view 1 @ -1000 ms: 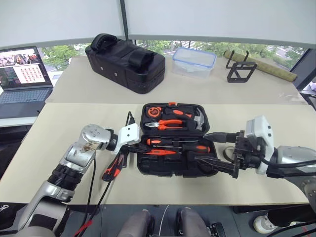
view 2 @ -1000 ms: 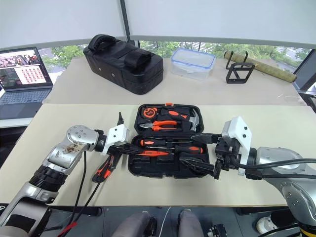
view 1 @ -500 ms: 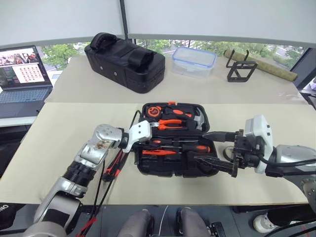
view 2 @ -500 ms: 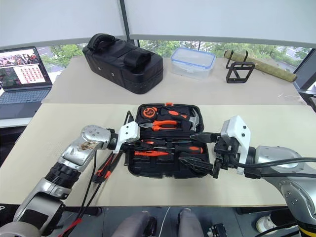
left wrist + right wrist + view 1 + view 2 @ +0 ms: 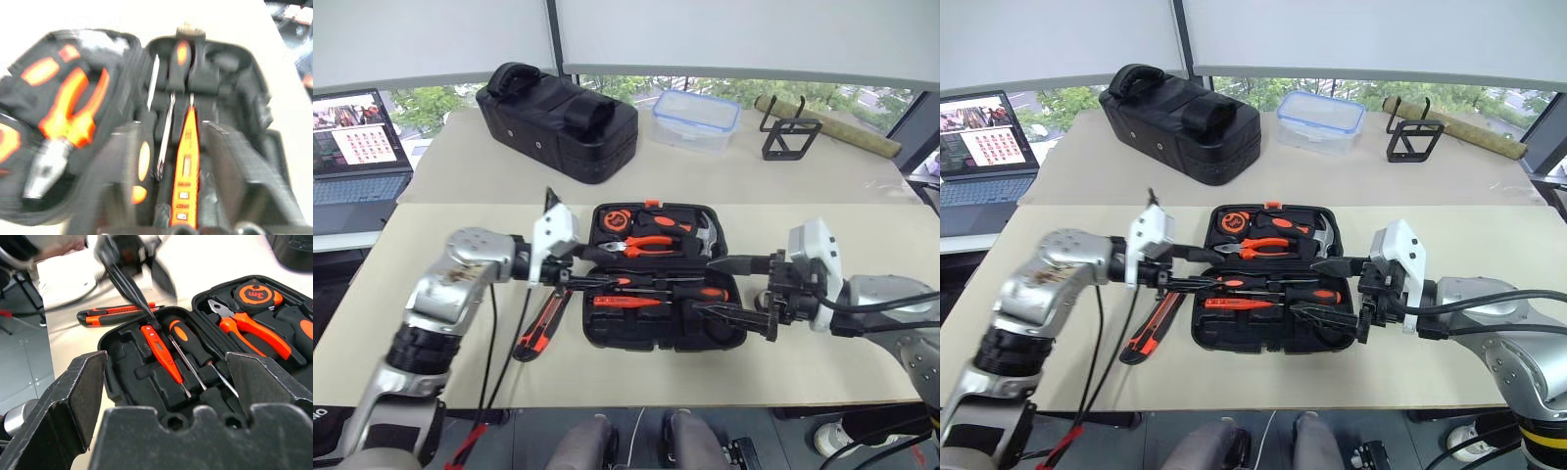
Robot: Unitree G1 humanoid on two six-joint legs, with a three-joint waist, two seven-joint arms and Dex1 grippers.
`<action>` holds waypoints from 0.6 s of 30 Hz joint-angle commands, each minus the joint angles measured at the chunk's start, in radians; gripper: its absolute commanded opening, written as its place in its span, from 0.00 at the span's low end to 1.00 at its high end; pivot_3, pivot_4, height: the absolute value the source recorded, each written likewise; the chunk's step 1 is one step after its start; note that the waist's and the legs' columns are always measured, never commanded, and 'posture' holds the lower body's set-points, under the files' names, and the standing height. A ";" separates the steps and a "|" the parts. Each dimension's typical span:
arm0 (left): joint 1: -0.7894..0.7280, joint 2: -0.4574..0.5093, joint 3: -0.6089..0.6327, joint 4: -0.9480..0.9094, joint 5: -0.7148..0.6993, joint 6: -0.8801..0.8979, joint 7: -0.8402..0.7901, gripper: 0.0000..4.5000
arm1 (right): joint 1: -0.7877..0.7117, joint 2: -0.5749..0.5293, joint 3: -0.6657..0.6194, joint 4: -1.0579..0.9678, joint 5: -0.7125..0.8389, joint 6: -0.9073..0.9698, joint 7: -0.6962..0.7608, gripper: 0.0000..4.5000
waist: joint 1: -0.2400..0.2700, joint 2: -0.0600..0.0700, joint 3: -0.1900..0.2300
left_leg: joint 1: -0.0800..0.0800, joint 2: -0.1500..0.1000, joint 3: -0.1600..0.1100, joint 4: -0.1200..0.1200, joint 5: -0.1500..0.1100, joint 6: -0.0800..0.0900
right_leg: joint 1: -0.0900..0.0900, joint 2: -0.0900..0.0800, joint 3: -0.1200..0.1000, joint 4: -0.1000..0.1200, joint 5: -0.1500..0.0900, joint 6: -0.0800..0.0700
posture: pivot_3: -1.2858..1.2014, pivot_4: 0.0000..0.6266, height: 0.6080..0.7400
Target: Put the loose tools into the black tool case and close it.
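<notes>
While the black tool case (image 5: 663, 294) lies open on the near table, you see the orange tester screwdriver (image 5: 625, 302) and two black-and-orange screwdrivers (image 5: 677, 288) lying in its front half. Your left gripper (image 5: 597, 266) hovers over the case's left edge with its fingers parted and empty. Your right gripper (image 5: 729, 287) hangs over the case's right side, spread wide, holding nothing. Beside the case's left edge, the utility knife (image 5: 539, 327) lies on the table.

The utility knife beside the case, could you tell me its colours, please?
Black and orange utility knife, clearest in the right eye view.
</notes>
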 commanded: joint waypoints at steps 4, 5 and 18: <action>0.352 0.206 0.378 -0.134 -0.038 0.229 0.113 0.99 | -0.079 -0.006 0.054 0.047 -0.055 -0.058 0.107 1.00 | -0.017 0.001 0.000 | 0.001 0.001 0.002 -0.003 0.000 -0.001 | -0.002 0.001 0.000 0.001 0.000 -0.001 | 0.52 0.24 0.86; 0.429 0.224 0.428 -0.151 -0.028 0.250 0.125 0.99 | -0.084 -0.011 0.055 0.049 -0.056 -0.059 0.125 1.00 | -0.016 0.001 0.000 | 0.001 0.002 0.002 -0.003 0.000 -0.001 | -0.003 0.002 -0.001 0.001 -0.001 -0.001 | 0.52 0.24 0.86; 0.311 0.198 0.339 -0.349 -0.161 0.807 0.429 0.99 | -0.084 -0.016 0.066 0.001 -0.051 -0.042 0.198 1.00 | 0.033 -0.001 0.001 | 0.003 0.000 0.001 0.000 -0.006 -0.008 | 0.000 0.000 -0.001 0.000 0.000 0.000 | 0.52 0.24 0.86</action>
